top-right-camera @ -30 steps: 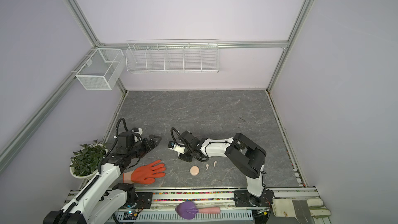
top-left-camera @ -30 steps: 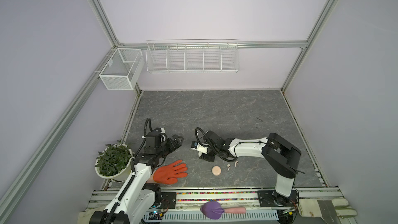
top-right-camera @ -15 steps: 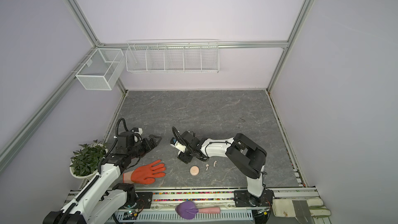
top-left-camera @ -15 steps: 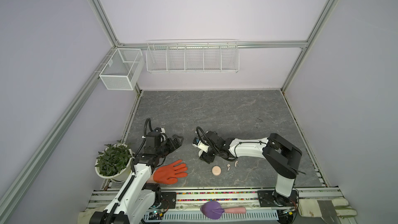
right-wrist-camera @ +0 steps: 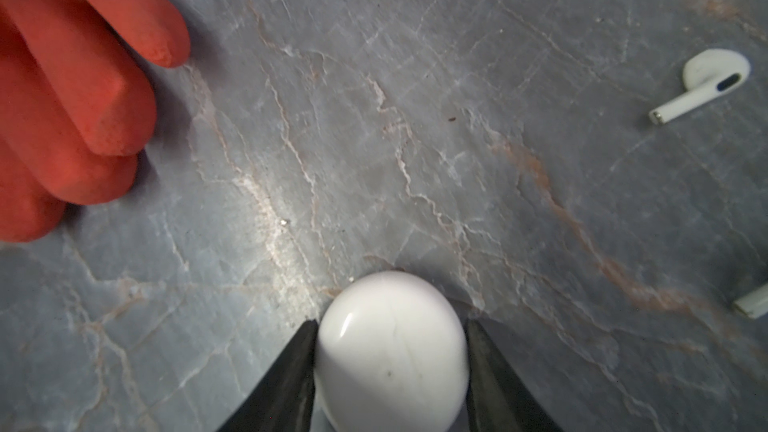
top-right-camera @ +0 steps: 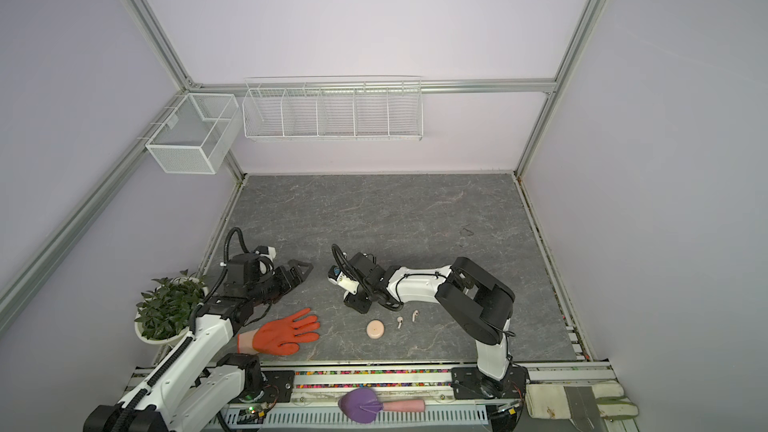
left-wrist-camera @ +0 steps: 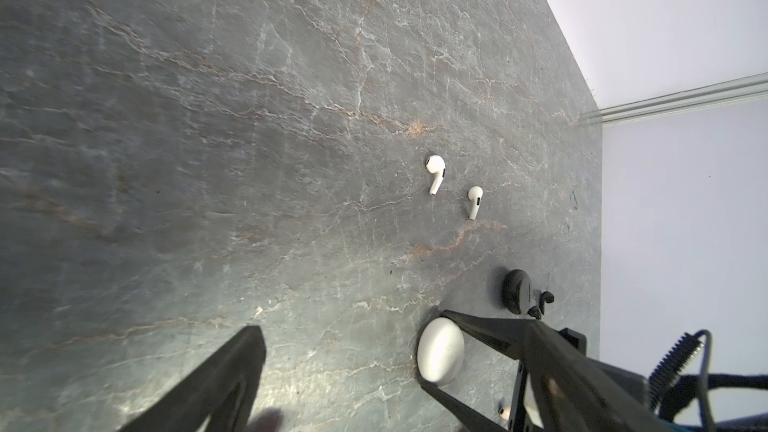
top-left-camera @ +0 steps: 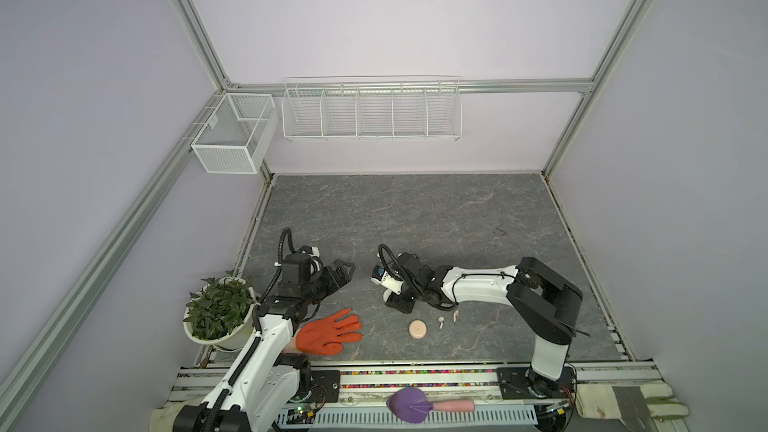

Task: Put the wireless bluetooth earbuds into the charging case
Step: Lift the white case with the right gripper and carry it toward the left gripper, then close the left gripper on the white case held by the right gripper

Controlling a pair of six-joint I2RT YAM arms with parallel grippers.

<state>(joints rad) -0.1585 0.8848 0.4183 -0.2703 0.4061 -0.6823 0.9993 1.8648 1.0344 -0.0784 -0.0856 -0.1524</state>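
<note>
My right gripper (right-wrist-camera: 391,324) is shut on the round white charging case (right-wrist-camera: 390,351), one finger touching each side; the case rests on the table. In both top views this gripper (top-left-camera: 390,297) (top-right-camera: 351,297) points down near the table's front middle. Two white earbuds (left-wrist-camera: 435,172) (left-wrist-camera: 475,201) lie loose beyond the case (left-wrist-camera: 440,349); both show in the right wrist view (right-wrist-camera: 706,85), one only in part. My left gripper (left-wrist-camera: 392,326) (top-left-camera: 345,276) stands open and empty, left of the case and apart from it. Two pale earbuds (top-left-camera: 441,321) (top-left-camera: 456,316) lie beside a pink case (top-left-camera: 417,329).
A black case (left-wrist-camera: 517,290) with black earbuds (left-wrist-camera: 546,297) beside it lies past the white case. An orange glove (top-left-camera: 328,332) (right-wrist-camera: 75,89) lies front left, next to a potted plant (top-left-camera: 218,313). Wire baskets (top-left-camera: 372,108) hang on the back wall.
The right wrist has shifted a little over the same spot. The left arm and the things on the table lie as before.
</note>
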